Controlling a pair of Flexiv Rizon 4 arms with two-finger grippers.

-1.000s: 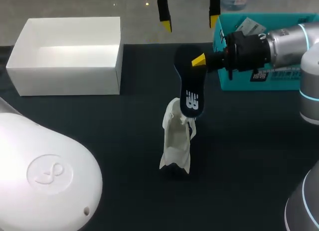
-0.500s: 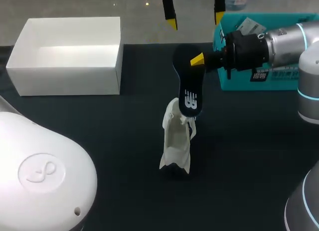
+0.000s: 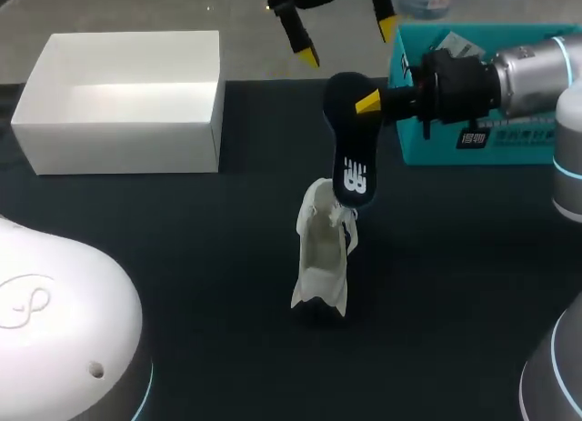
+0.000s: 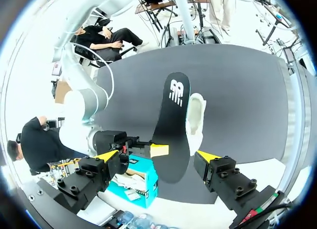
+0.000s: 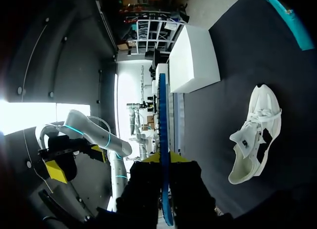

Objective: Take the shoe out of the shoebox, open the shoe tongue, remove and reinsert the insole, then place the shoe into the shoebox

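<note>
A white shoe (image 3: 322,254) lies on the dark table near the middle, its opening facing up. My right gripper (image 3: 367,104) is shut on a dark navy insole (image 3: 350,146), which hangs in the air with its lower end just over the shoe. In the right wrist view the insole (image 5: 162,125) shows edge-on between the fingers, with the shoe (image 5: 252,135) off to one side. My left gripper (image 3: 346,41) hangs open above and behind the insole, holding nothing. In the left wrist view the insole (image 4: 173,120) and shoe (image 4: 196,119) lie ahead of its open fingers (image 4: 109,154).
The open white shoebox (image 3: 127,103) stands at the back left of the table. A teal box (image 3: 482,135) with papers sits at the back right, just behind my right gripper. My left arm's white casing (image 3: 55,321) fills the near left corner.
The left gripper has tilted and shifted slightly at the back. The insole and right gripper have edged a little to the right. The left arm's casing has sunk toward the near left corner.
</note>
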